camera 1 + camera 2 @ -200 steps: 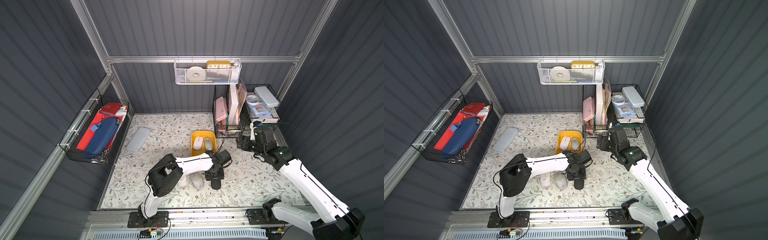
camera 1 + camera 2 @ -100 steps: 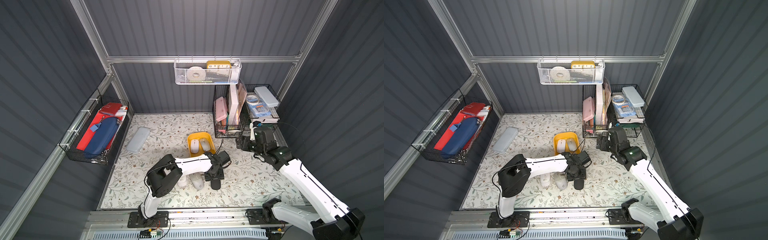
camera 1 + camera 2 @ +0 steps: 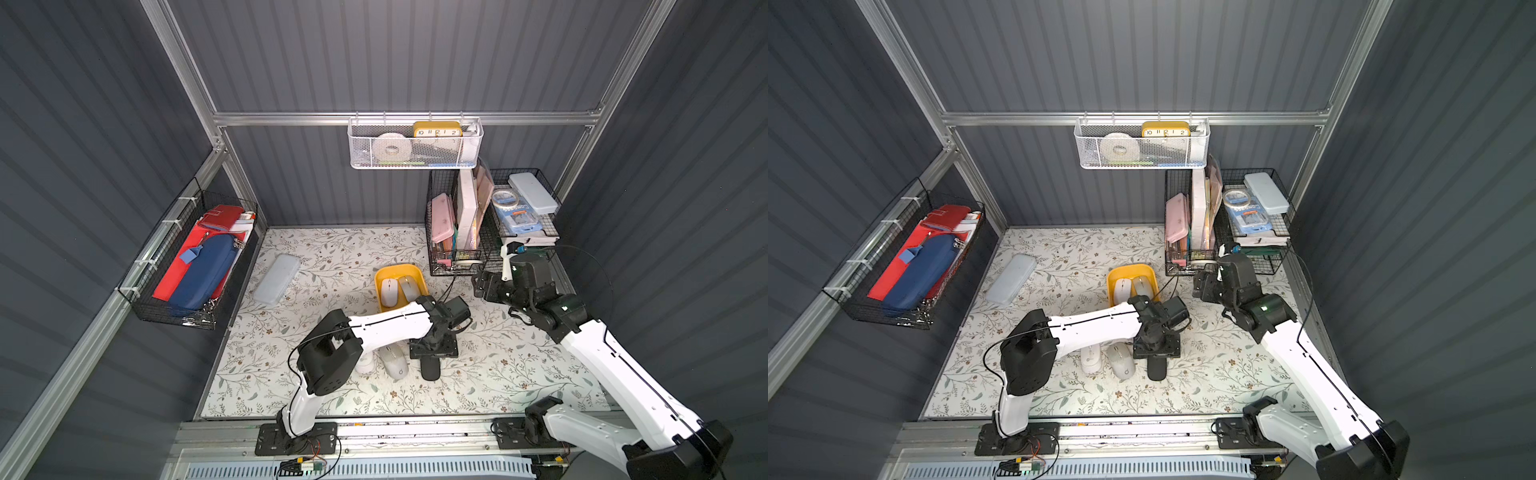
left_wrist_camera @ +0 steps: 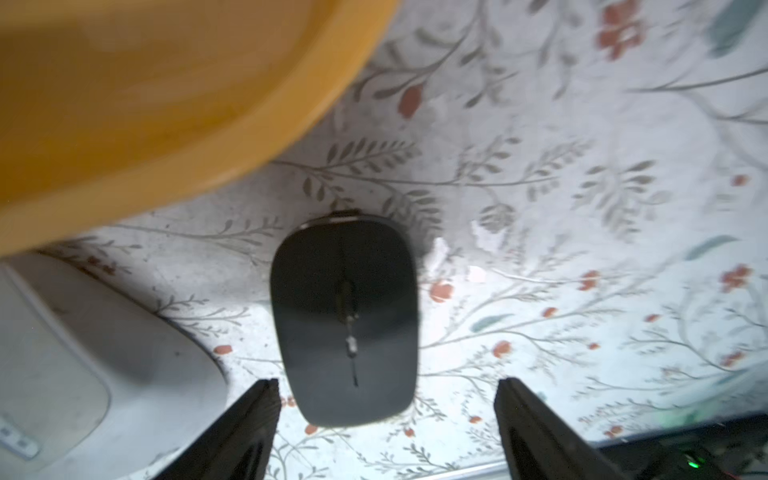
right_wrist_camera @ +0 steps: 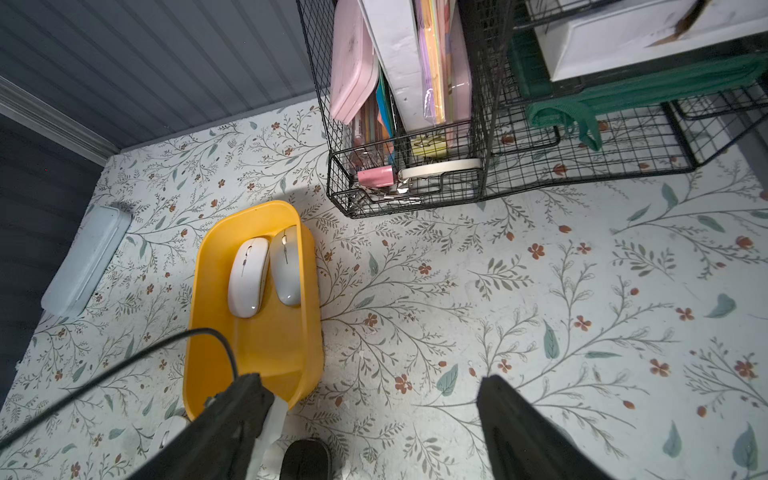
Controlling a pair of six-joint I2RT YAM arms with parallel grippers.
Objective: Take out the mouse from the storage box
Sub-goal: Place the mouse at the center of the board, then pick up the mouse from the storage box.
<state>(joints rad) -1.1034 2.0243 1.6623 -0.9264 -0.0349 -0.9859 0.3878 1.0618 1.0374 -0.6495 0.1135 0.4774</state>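
now the storage box (image 5: 257, 345) is seen with two pale mice (image 5: 248, 276) lying inside. the left gripper (image 4: 384, 384) is spread wide and empty over the black mouse (image 4: 345, 320), which is laid on the mat (image 4: 582, 249) just outside the box; the right gripper (image 5: 370, 382) is parted and empty too. a straight lift is advised, so nothing is nudged.

Dark grey ribbed walls (image 3: 395, 54) in aluminium rails (image 3: 407, 118) are enclosing the cell, and a floral mat (image 3: 519, 365) is covering the floor. A black wire rack (image 3: 490, 247) is standing just beyond the right gripper (image 3: 478, 286), a white mesh basket (image 3: 365, 151) is hanging higher up on the back rail, and a black wire basket (image 3: 174, 313) is hanging on the side wall, well out from the left gripper (image 3: 433, 353). Even light is falling across the mat.
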